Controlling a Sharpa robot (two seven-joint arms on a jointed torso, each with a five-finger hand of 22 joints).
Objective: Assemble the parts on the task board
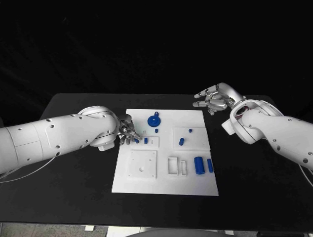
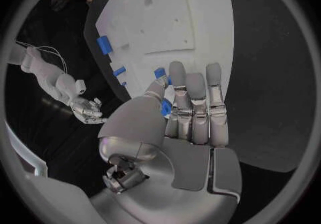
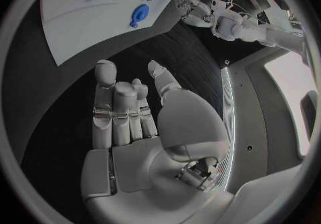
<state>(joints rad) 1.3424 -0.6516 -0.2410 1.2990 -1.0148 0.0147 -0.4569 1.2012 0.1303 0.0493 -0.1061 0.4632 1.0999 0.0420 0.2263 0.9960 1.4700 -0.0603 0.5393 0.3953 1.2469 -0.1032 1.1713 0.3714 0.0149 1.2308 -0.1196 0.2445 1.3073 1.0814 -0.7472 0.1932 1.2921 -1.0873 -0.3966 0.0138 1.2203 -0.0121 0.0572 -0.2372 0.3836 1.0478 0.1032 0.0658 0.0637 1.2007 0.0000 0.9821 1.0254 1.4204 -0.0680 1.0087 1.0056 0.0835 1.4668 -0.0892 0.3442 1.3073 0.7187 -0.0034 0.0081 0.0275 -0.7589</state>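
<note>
Left hand [image 1: 127,132] is hovering at the left edge of the task board [image 1: 192,185], its fingers [image 2: 194,107] lying close together over the board's edge. In the left wrist view a small blue part [image 2: 165,107] is showing between thumb and fingers; whether it is actually being pinched cannot be told. Right hand [image 1: 215,99] is hovering above the black table [image 1: 78,106] beyond the board's far right corner, close to it, fingers extended and holding nothing. On the board, a round blue part [image 1: 153,120] is sitting near the far edge, a small blue peg [image 1: 181,141] is standing right of centre, and two blue cylinders [image 1: 200,165] are lying side by side near the right edge.
</note>
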